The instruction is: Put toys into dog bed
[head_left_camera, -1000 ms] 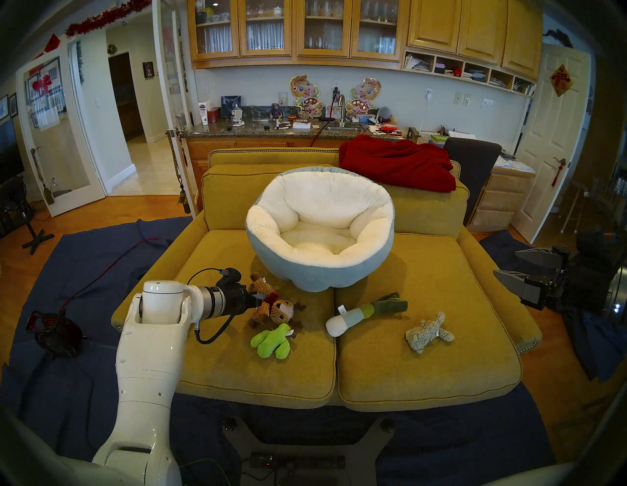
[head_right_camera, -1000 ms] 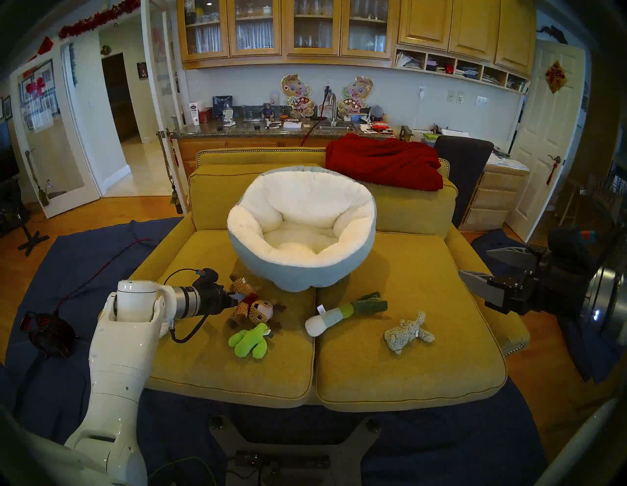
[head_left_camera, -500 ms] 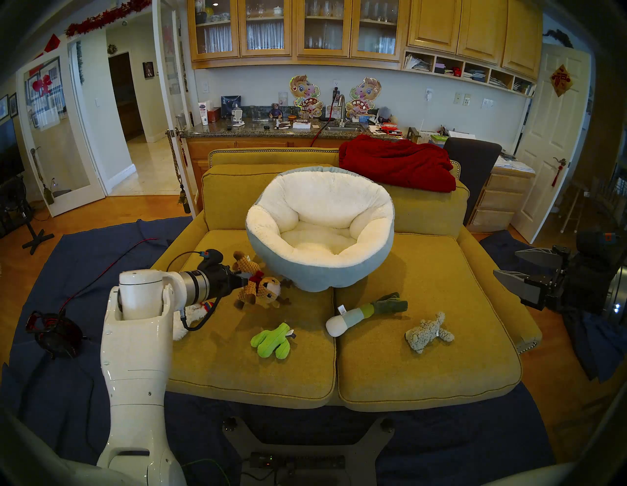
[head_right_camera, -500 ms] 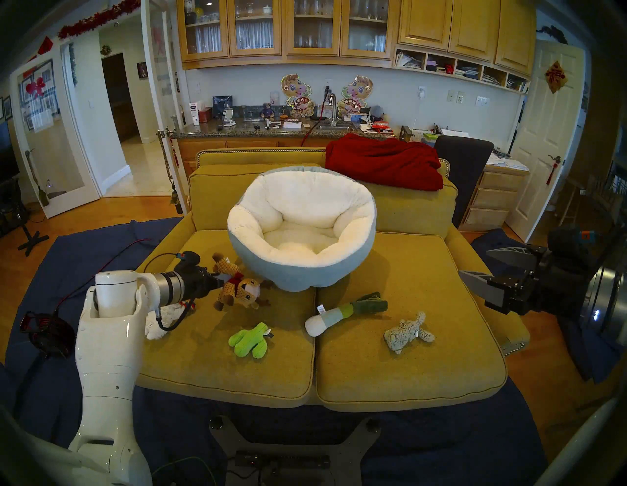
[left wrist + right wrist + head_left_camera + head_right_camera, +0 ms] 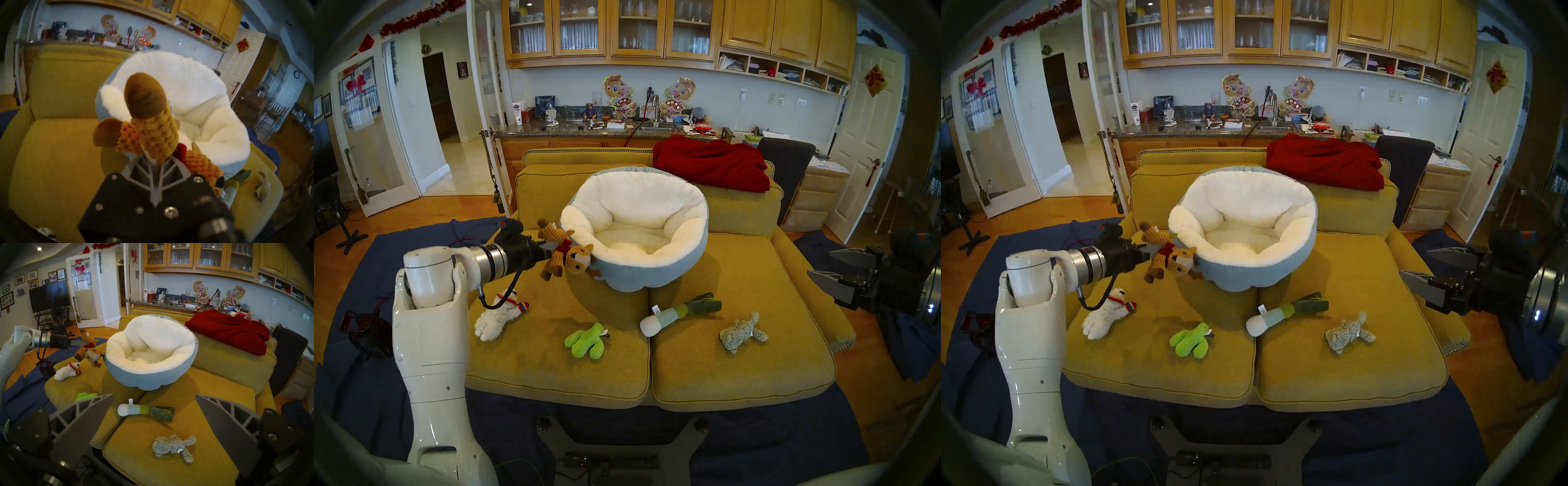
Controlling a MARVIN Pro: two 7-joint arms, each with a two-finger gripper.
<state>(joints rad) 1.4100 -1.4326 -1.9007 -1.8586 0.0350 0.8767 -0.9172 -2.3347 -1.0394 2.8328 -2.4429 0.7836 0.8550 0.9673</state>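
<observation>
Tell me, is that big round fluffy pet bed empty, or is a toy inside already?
Empty. The pale blue-grey bed's cream fleece hollow holds nothing; the brown knitted reindeer hangs beside its rim.

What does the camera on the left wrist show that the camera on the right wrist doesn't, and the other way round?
Only the left wrist view shows, up close, the left gripper shut on the reindeer.

Only the right wrist view shows the green cactus, the red blanket, the television, and the open right gripper.

Both show the dog bed, with no toys in it, the reindeer beside its rim, the leek, the grey fuzzy animal and the yellow sofa.
</observation>
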